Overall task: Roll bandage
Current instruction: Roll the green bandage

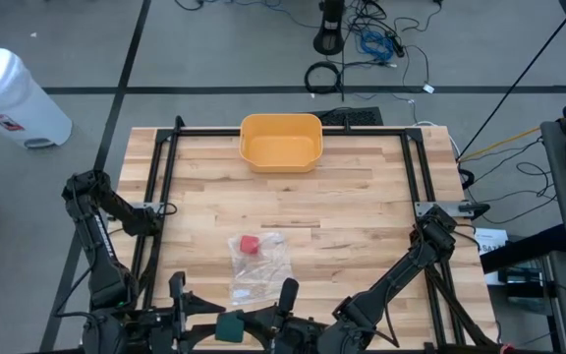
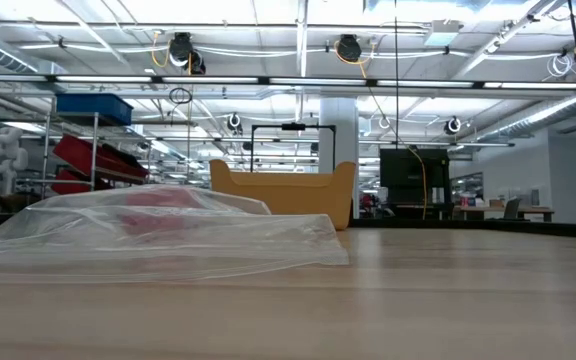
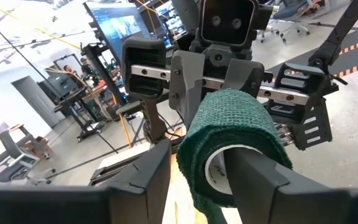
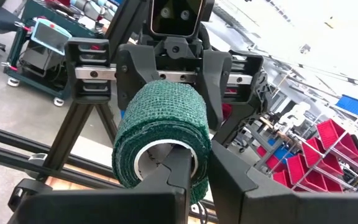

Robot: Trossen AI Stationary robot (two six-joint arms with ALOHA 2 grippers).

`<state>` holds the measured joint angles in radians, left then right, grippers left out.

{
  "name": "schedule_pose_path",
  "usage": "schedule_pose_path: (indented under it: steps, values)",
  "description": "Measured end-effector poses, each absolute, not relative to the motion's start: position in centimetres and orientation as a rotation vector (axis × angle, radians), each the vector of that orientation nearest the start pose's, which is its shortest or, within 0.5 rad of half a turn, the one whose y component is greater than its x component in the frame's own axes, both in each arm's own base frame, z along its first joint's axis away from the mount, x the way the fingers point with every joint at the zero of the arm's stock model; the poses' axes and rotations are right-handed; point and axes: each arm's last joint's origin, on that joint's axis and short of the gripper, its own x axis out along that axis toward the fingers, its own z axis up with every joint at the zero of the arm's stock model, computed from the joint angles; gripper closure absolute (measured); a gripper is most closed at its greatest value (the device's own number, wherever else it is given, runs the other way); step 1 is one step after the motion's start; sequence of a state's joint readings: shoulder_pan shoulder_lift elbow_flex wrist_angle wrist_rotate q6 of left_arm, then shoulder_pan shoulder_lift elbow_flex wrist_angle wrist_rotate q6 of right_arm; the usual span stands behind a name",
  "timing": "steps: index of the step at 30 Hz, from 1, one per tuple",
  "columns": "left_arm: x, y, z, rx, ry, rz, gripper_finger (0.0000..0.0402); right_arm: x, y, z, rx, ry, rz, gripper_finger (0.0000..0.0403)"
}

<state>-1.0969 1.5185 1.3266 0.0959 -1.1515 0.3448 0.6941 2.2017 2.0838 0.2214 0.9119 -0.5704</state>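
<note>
Wooden worktop [image 1: 362, 216] lies mostly bare; at bottom centre the green bandage roll [image 1: 230, 325] hangs between left gripper [image 1: 190, 317] and right gripper [image 1: 281, 313], the right jaw clamping it and the left still closing for winding.

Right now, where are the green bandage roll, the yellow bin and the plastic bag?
bandage roll [image 4: 160, 118], right wrist view, its outer wrap
yellow bin [image 1: 281, 126], high view, far rim
plastic bag [image 1: 268, 264], high view, clear middle

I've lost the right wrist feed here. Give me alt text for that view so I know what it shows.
A dark green roll of elastic bandage with a white core fills the centre, between both tools: the right tool, its fingers nearly together, reaches into the core, and the left tool faces the camera, closing on the roll's far side. Workshop shelving and red bins lie behind.
</note>
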Motion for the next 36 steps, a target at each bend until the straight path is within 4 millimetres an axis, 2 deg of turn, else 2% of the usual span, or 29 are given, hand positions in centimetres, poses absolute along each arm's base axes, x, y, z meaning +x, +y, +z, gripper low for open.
schedule_pose_path:
  steps: [13, 25, 36]
  values:
    - [18.02, -28.63, 37.15, 0.409, 0.053, 0.058, 0.0261, 40.75, 30.92, 35.62, -0.496, -0.006, -0.235, 0.0369]
    - [18.06, -28.59, 37.11, 0.414, 0.056, 0.063, 0.0331, 40.76, 30.9, 35.62, -0.502, -0.005, -0.237, 0.0369]
    - [18.04, -28.6, 37.11, 0.414, 0.056, 0.062, 0.0334, 40.75, 30.9, 35.64, -0.511, -0.005, -0.235, 0.0369]
